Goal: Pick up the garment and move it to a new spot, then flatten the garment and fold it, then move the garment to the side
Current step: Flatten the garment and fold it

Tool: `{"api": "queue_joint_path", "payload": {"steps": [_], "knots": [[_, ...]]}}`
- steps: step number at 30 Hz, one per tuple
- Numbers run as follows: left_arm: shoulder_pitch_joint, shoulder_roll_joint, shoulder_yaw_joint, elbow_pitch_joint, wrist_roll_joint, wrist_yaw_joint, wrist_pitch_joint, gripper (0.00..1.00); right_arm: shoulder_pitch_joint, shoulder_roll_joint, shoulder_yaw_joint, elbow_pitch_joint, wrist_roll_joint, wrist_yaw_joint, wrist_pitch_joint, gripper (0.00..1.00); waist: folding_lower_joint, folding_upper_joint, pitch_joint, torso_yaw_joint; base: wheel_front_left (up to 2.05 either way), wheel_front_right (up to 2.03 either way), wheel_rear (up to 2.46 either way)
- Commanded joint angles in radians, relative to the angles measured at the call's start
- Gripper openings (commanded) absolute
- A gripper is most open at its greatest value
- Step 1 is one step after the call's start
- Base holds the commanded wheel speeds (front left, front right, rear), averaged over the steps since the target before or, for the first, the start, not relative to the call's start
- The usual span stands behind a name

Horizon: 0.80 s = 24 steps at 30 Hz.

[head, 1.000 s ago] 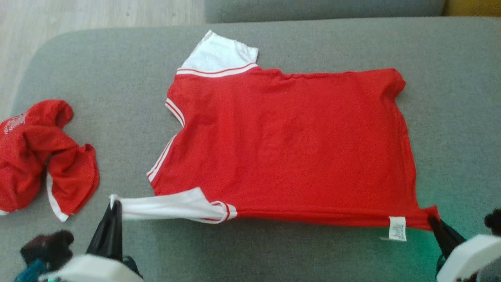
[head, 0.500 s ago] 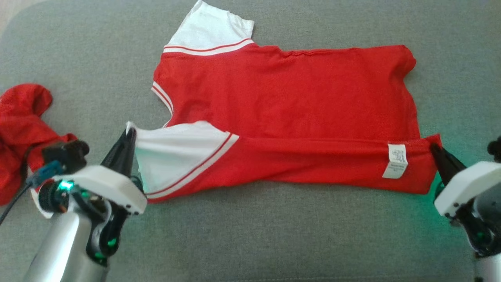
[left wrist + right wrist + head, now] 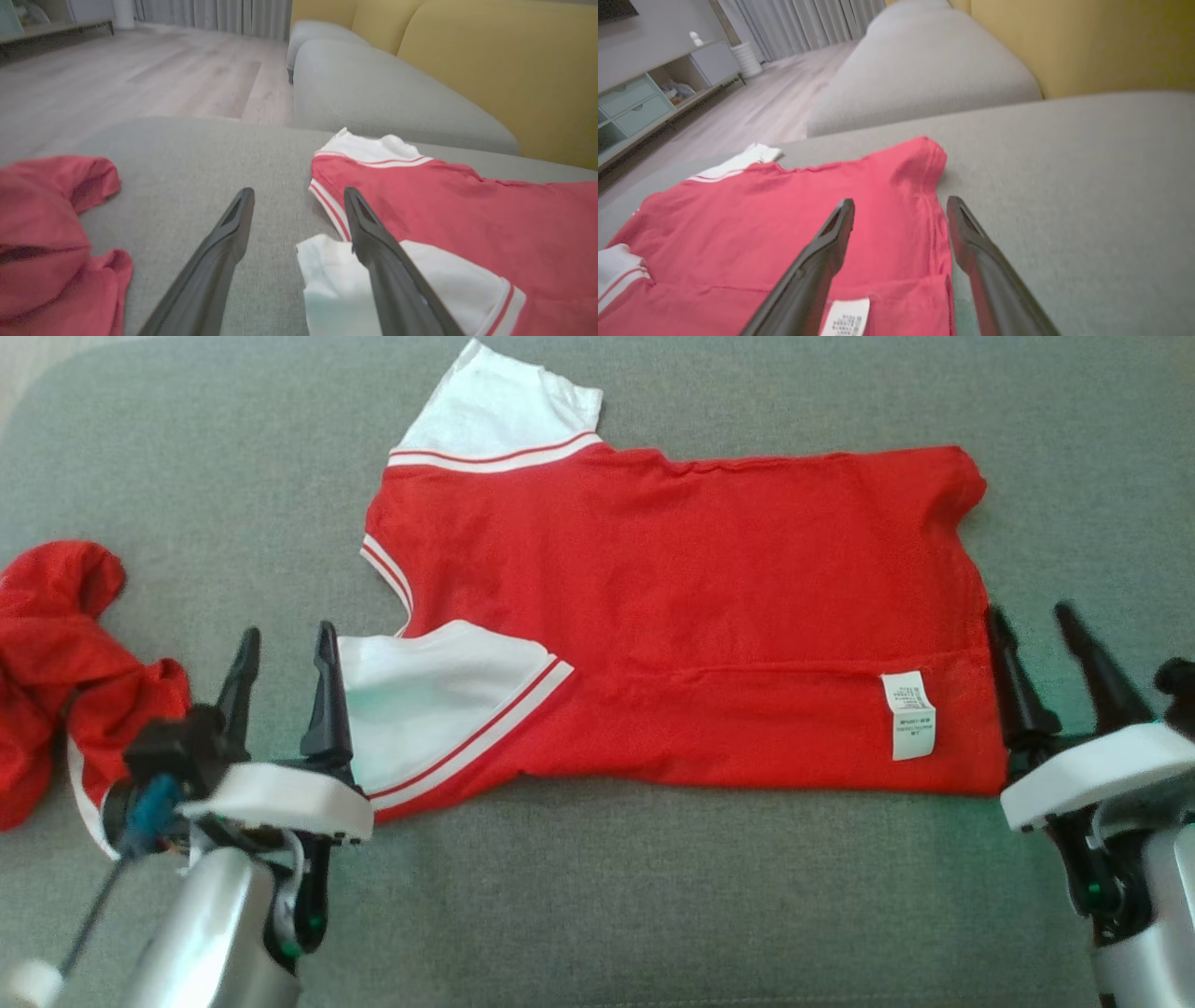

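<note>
Red shirt [image 3: 672, 616]: flat at cushion [image 3: 653, 896] centre, near edge folded over. My left claw [image 3: 288, 631], 9 o'clock, and right claw [image 3: 1029, 610], 3 o'clock: pinching sleeve [image 3: 439, 691] and hem [image 3: 976, 728] before, now both spread.

Only text in sight is tiny dark print on the white care label [image 3: 908, 714] near the folded-over edge of the red garment [image 3: 700, 607]: several short lines, too small & blurred to read in head or right wrist view, no brand/nos legible
</note>
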Motion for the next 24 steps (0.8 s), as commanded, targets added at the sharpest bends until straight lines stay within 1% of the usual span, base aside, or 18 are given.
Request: {"api": "queue_joint_path", "payload": {"steps": [1, 4, 7, 11, 15, 19, 24], "knots": [[-0.004, 0.015, 0.022, -0.052, 0.04, 0.026, -0.051, 1.0, 0.015, -0.007, 0.008, -0.061, -0.046, -0.001, -0.05, 1.0, 0.0, 0.0, -0.012, 0.002, 0.0, 0.0, 0.0], [0.017, 0.011, 0.013, -0.09, 0.094, 0.065, -0.122, 1.0, 0.045, 0.034, -0.007, -0.121, -0.114, -0.001, -0.122, 1.0, 0.0, 0.0, -0.03, 0.0, 0.0, 0.0, 0.0], [0.045, 0.008, 0.005, -0.141, 0.133, 0.099, -0.15, 1.0, 0.089, 0.08, -0.008, -0.196, -0.161, -0.001, -0.145, 1.0, 0.0, 0.0, -0.049, -0.006, 0.0, 0.0, 0.0], [0.105, 0.009, -0.006, -0.205, 0.163, 0.14, -0.152, 1.0, 0.152, 0.114, 0.016, -0.284, -0.188, -0.001, -0.137, 1.0, 0.0, 0.0, -0.071, -0.02, 0.0, 0.0, 0.0], [0.165, 0.011, -0.016, -0.251, 0.179, 0.176, -0.129, 1.0, 0.214, 0.137, 0.031, -0.344, -0.196, -0.001, -0.12, 1.0, 0.0, 0.0, -0.09, -0.028, 0.0, 0.0, 0.0], [0.204, 0.013, -0.025, -0.283, 0.18, 0.194, -0.1, 1.0, 0.257, 0.155, 0.035, -0.388, -0.197, -0.001, -0.101, 1.0, 0.0, 0.0, -0.102, -0.031, 0.0, 0.0, 0.0], [0.217, 0.026, -0.027, -0.292, 0.174, 0.195, -0.071, 1.0, 0.272, 0.165, 0.032, -0.405, -0.197, -0.001, -0.085, 1.0, 0.0, 0.0, -0.112, -0.033, 0.0, 0.0, 0.0]]}}
